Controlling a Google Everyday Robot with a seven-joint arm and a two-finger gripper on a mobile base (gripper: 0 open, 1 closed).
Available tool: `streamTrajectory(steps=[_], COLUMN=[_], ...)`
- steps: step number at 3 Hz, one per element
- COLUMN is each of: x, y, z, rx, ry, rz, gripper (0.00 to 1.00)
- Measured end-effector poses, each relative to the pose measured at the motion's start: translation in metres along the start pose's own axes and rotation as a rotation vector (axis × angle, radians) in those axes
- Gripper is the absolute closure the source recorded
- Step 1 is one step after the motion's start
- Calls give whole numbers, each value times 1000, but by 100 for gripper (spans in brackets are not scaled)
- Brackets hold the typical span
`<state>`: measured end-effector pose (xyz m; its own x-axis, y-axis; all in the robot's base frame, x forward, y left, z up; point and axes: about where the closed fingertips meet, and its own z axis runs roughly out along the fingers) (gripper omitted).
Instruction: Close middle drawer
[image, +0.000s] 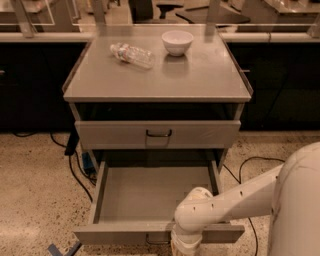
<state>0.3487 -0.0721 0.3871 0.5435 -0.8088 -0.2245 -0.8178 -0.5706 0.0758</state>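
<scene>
A: Which step?
B: The push, under way. The middle drawer is pulled well out, low in the camera view, under the shut top drawer. The gripper is at the bottom edge, right at the drawer's front panel, on the white arm reaching in from the right.
A: Gripper state?
B: Can't tell, the frame edge cuts it off. Can't tell if it touches the panel either.
A: Next move?
B: My guess: keep pressing flat on the panel near its middle and push straight back into the cabinet until the front lines up with the drawer above. An off-centre push could rack it on the slides.
A: Any text or brands?
B: None readable. A clear plastic bottle lies on its side on the cabinet top, label illegible. A plain white bowl sits near it, not touching. Cables run along the floor left of the cabinet.
</scene>
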Motion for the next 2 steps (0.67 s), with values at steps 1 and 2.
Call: streamTrajectory(steps=[1, 2], x=[15, 15], y=[-29, -29], z=[6, 6], rx=[11, 11], ry=[44, 45], rz=[-29, -30], gripper=[100, 100])
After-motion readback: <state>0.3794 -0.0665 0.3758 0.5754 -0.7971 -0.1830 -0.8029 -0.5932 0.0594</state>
